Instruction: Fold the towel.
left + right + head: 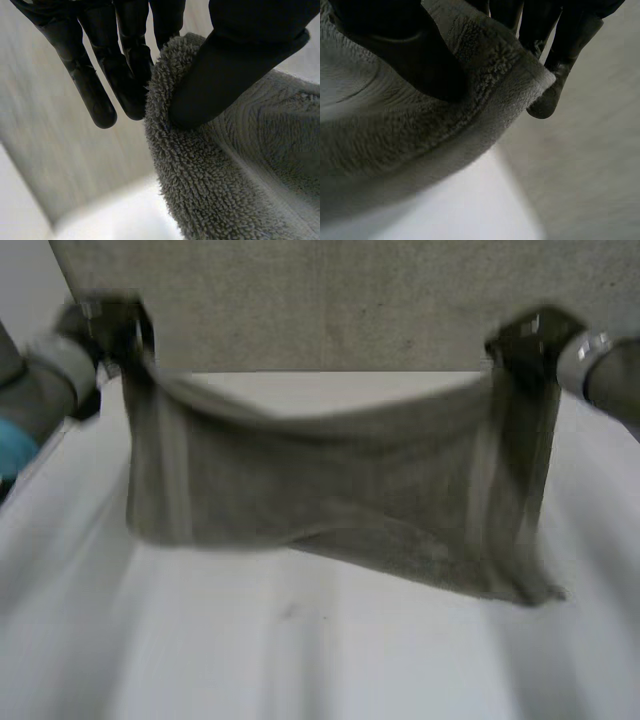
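A grey towel (330, 500) hangs in the air above the white table (300, 660), held up by its two upper corners and sagging between them. My left hand (110, 325) pinches the upper left corner. In the left wrist view the thumb (225, 75) presses the towel's corner (200, 165) against the fingers (95, 90). My right hand (530, 340) pinches the upper right corner. In the right wrist view its thumb (405, 55) lies on the towel's edge (485, 95) with the fingers (555, 65) behind it. The towel's lower edge hangs lower on the right side.
A grey wall panel (320, 300) stands behind the table's far edge. The table's surface spreads out below the hanging towel toward the near side.
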Robot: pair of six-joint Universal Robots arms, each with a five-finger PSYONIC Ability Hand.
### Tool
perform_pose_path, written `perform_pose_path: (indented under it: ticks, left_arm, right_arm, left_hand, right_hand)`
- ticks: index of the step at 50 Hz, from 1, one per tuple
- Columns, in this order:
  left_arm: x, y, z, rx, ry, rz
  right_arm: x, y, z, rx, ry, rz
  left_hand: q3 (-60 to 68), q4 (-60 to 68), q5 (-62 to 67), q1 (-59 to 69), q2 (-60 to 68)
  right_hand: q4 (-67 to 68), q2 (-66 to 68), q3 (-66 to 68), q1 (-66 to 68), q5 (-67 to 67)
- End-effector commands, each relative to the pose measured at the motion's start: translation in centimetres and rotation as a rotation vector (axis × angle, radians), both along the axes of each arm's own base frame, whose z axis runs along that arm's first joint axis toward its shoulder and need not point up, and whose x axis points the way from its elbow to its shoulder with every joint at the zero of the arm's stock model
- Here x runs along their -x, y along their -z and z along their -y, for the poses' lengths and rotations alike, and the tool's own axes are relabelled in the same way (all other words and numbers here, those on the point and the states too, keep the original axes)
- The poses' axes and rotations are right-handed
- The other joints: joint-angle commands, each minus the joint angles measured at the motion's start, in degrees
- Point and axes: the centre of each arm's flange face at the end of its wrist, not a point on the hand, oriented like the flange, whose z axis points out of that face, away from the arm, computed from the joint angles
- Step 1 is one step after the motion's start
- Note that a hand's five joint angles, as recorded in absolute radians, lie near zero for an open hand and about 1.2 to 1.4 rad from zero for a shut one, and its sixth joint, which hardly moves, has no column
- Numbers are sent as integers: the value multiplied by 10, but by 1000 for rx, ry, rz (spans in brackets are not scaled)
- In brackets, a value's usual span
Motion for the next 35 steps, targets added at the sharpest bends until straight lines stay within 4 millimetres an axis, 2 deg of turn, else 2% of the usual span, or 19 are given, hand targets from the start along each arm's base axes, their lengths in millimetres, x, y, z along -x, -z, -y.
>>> perform_pose_path:
  ticks: [1, 2, 6, 11, 13, 14, 16, 17, 19, 21, 22, 24, 25, 27, 28, 30, 31, 33, 35]
  left_arm:
    - [12, -153, -3, 573, 81, -295]
    - [10, -170, -8, 639, 103, -351]
    - [9, -183, -12, 693, 132, -420]
    - [12, -149, -1, 564, 125, -409]
    - [9, -105, 10, 416, 92, -378]
    - [9, -105, 10, 416, 92, -378]
    - [6, -53, 15, 260, 62, -349]
    - [6, -53, 15, 259, 62, -349]
    - [-4, -2, 16, 120, 20, -321]
    - [-8, 22, 14, 60, 3, -310]
    - [-8, 23, 14, 59, 3, -309]
    - [-9, 66, 5, -29, 0, -289]
    - [-9, 66, 5, -29, 0, -289]
    - [-8, 106, -8, -93, 29, -254]
    - [-8, 106, -8, -93, 29, -254]
    - [-5, 140, -22, -143, 81, -199]
    - [-5, 140, -22, -143, 81, -199]
    - [-3, 152, -29, -158, 105, -163]
    - [-3, 166, -41, -178, 133, -76]
  right_arm:
    - [-12, -175, -15, 725, -69, 429]
    - [-9, -189, -23, 747, -88, 491]
    - [-8, -188, -29, 677, -108, 532]
    - [-13, -128, -23, 404, -81, 409]
    - [-13, -113, -22, 350, -76, 371]
    - [-13, -113, -22, 350, -76, 370]
    - [-16, -78, -22, 236, -80, 302]
    - [-16, -78, -22, 235, -80, 302]
    - [-17, -42, -25, 126, -105, 242]
    - [-17, -19, -27, 56, -112, 216]
    - [-17, -19, -27, 55, -112, 216]
    - [-17, 31, -34, -79, -126, 161]
    - [-17, 31, -34, -79, -126, 160]
    - [-16, 88, -40, -188, -134, 91]
    - [-16, 88, -40, -189, -134, 91]
    - [-13, 132, -46, -254, -127, 22]
    - [-13, 132, -46, -254, -127, 22]
    - [-10, 162, -55, -305, -128, -34]
    - [-8, 167, -58, -317, -119, -52]
  left_hand:
    - [104, 102, 122, 132, 103]
    - [104, 102, 122, 132, 103]
    - [104, 102, 122, 132, 103]
    - [104, 102, 122, 132, 103]
    - [104, 102, 122, 132, 103]
    - [104, 102, 122, 132, 103]
    - [104, 102, 122, 132, 103]
    - [104, 102, 122, 132, 103]
    - [104, 102, 122, 132, 103]
    - [104, 102, 122, 132, 103]
    - [104, 102, 122, 132, 103]
    - [104, 102, 122, 132, 103]
    - [104, 102, 122, 132, 103]
    - [104, 102, 122, 132, 103]
    - [104, 102, 122, 132, 103]
    - [104, 102, 122, 132, 103]
    - [104, 102, 122, 132, 103]
    - [104, 102, 122, 132, 103]
    - [104, 102, 122, 132, 103]
  right_hand:
    - [33, 39, 33, 44, 34]
    - [33, 39, 33, 44, 34]
    - [33, 39, 33, 44, 34]
    - [33, 39, 33, 44, 34]
    - [33, 39, 33, 44, 34]
    - [33, 39, 33, 44, 34]
    - [33, 39, 33, 44, 34]
    - [33, 39, 33, 44, 34]
    - [33, 39, 33, 44, 34]
    - [33, 39, 33, 44, 34]
    - [33, 39, 33, 44, 34]
    - [33, 39, 33, 44, 34]
    - [33, 39, 33, 44, 34]
    - [33, 39, 33, 44, 34]
    - [33, 39, 33, 44, 34]
    - [33, 39, 33, 44, 34]
    - [33, 39, 33, 44, 34]
    - [33, 39, 33, 44, 34]
    - [33, 39, 33, 44, 34]
